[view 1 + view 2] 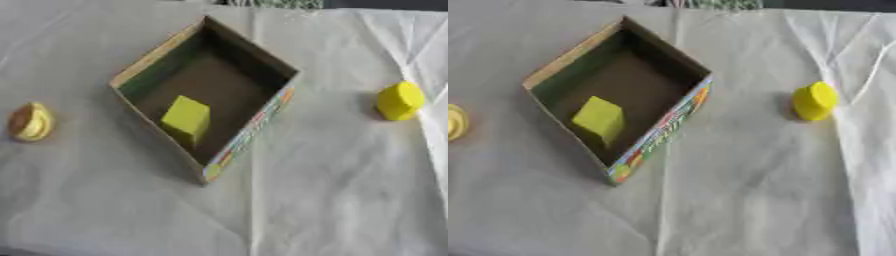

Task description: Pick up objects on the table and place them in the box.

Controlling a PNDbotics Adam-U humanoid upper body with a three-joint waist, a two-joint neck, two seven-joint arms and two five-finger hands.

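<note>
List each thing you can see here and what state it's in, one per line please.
box: open-topped, on the table, holds one block.
yellow-green block: inside the box.
yellow round object: on the cloth, right of the box, outside.
tan and yellow object: on the cloth, left of the box, outside.

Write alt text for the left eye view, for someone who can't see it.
An open cardboard box sits on a white cloth with a yellow-green block inside. A yellow rounded object lies to its right, a yellow and brown one to its left. No hand shows.
</note>
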